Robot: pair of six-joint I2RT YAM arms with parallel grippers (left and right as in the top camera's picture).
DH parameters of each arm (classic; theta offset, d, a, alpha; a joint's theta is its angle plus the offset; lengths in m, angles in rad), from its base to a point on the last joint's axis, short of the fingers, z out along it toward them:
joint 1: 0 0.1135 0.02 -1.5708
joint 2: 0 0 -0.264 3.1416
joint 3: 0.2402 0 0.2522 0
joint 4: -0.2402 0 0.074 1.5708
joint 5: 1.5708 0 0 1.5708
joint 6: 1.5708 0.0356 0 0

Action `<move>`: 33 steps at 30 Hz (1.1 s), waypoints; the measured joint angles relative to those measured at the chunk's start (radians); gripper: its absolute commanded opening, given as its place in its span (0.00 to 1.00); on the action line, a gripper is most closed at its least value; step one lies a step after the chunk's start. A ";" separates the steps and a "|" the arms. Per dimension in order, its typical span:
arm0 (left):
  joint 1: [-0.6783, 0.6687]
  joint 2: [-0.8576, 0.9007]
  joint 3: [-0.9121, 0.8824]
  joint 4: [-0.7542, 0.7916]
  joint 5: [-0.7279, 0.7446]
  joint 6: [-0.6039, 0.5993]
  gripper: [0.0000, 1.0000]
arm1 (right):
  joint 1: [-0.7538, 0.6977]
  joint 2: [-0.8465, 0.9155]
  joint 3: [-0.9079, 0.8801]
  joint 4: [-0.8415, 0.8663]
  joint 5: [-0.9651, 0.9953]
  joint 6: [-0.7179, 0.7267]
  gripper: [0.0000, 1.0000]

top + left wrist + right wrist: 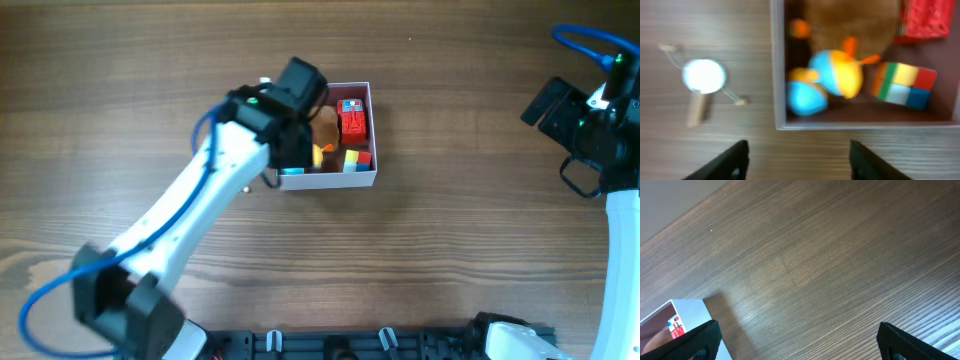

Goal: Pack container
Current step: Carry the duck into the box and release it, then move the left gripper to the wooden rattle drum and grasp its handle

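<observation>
The container, a shallow white-walled box, sits at the table's middle; its wall also shows in the left wrist view and in the right wrist view. Inside it lie a red block toy, a brown toy, a multicoloured cube and a blue-and-orange toy. My left gripper is open and empty, above the box's left side. My right gripper is open and empty at the far right, well away from the box.
A small white round thing with a wooden handle lies on the table just outside the box's left wall. The right arm stands at the right edge.
</observation>
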 measured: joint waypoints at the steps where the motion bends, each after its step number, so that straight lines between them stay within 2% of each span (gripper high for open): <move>1: 0.014 -0.018 0.003 -0.019 -0.014 0.004 0.73 | 0.000 0.000 0.000 0.000 0.000 0.000 1.00; 5: 0.120 -0.062 0.010 -0.113 -0.045 0.005 0.75 | 0.000 0.000 0.000 0.000 0.000 0.000 1.00; 8: 0.219 -0.062 0.001 -0.130 -0.054 0.021 0.85 | 0.000 0.000 0.000 0.000 0.000 0.000 1.00; 9: 0.248 -0.062 -0.010 -0.122 -0.053 0.032 0.86 | 0.000 0.000 0.000 0.000 0.000 0.000 1.00; 13: 0.377 -0.061 -0.114 -0.019 0.011 0.135 0.76 | 0.000 0.000 0.000 0.000 0.000 0.000 1.00; 17: 0.475 -0.057 -0.256 0.061 0.111 0.230 0.61 | 0.000 0.000 0.000 0.000 0.000 0.000 1.00; 18: 0.492 -0.055 -0.291 0.077 0.127 0.249 0.61 | 0.000 0.000 0.000 0.000 0.000 0.000 1.00; 33: 0.516 -0.052 -0.472 0.318 0.204 0.375 0.65 | 0.000 0.000 0.000 0.000 0.000 0.000 1.00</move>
